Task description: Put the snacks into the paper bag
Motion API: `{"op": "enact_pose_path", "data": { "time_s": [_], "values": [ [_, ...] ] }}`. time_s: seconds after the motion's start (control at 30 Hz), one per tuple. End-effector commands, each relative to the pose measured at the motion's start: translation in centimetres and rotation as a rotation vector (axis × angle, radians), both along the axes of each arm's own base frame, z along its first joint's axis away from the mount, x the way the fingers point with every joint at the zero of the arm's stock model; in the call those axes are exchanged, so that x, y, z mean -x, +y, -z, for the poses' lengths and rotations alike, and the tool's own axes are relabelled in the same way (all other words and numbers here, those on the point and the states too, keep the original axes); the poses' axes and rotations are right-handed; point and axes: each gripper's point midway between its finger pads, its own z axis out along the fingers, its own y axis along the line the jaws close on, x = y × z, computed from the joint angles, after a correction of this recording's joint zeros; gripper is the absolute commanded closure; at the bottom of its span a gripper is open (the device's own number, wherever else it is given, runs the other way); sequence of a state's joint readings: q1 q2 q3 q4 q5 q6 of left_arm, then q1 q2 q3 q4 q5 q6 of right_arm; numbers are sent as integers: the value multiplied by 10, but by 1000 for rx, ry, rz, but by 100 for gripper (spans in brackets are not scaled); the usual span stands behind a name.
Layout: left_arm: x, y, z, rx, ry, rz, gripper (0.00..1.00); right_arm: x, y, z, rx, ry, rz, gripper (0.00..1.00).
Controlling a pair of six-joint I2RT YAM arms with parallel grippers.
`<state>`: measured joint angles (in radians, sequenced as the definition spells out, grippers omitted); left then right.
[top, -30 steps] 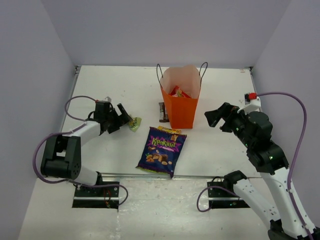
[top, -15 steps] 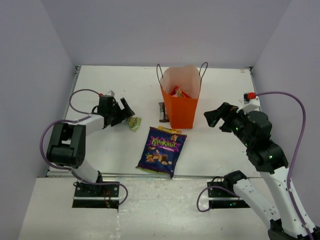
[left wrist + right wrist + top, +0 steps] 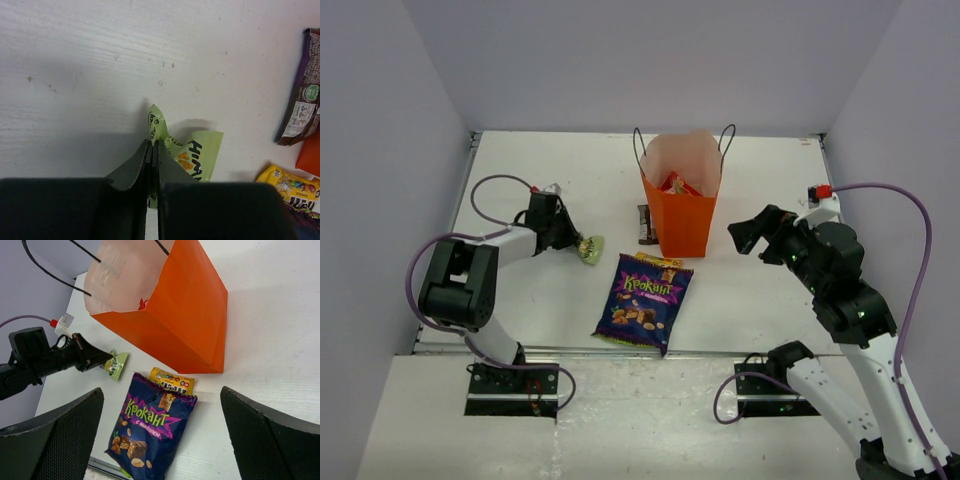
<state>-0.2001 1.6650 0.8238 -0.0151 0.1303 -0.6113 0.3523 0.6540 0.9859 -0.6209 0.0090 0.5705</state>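
Note:
A tiny green-yellow wrapper (image 3: 590, 248) (image 3: 201, 154) lies on the table left of the orange paper bag (image 3: 682, 218) (image 3: 180, 325). My left gripper (image 3: 574, 240) (image 3: 152, 143) is shut on its twisted end, low at the table. A red packet (image 3: 678, 184) shows inside the upright bag. The big purple nut bag (image 3: 643, 302) (image 3: 150, 432) lies in front of the bag, with a small yellow pack (image 3: 658, 261) (image 3: 172, 381) at its top edge. A brown bar (image 3: 643, 224) (image 3: 302, 105) lies against the bag's left side. My right gripper (image 3: 752, 232) (image 3: 160, 405) hovers open to the bag's right, holding nothing.
Pale walls close in the white table (image 3: 550, 170) on the left, back and right. The bag's thin black cord handles (image 3: 638, 150) stick up at its rim. The left arm's purple cable (image 3: 495, 185) loops above the table behind its wrist.
My left gripper slid right to the green-yellow wrapper and went from open to shut on its end. The right arm has not moved.

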Motion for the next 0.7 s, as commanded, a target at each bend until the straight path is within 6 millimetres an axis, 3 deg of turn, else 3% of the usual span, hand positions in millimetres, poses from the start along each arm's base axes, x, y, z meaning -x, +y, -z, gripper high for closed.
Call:
{"op": "enact_pose_path", "data": {
  "time_s": [0.0,0.13,0.33,0.53,0.57,0.63,0.67],
  "values": [
    [14,1,10,-25,33,29,98,0,1,-5,-23,-22,2,1],
    [13,-3,-2,-1,7,42,100,0,1,-4,-22,-19,4,1],
    [8,-14,-47,51,-76,89,100,-2,1,-5,-15,-21,2,1],
    [14,-38,-125,187,-238,180,100,-3,6,-6,-19,-15,-26,1],
    [16,-43,-147,211,-286,197,100,-3,7,-7,-20,-15,-30,1],
    [21,-50,-170,238,-336,221,100,-5,8,-6,-18,-10,-35,1],
    [24,-53,-195,252,-391,231,100,-5,8,-8,-18,-14,-35,1]
  ]
}}
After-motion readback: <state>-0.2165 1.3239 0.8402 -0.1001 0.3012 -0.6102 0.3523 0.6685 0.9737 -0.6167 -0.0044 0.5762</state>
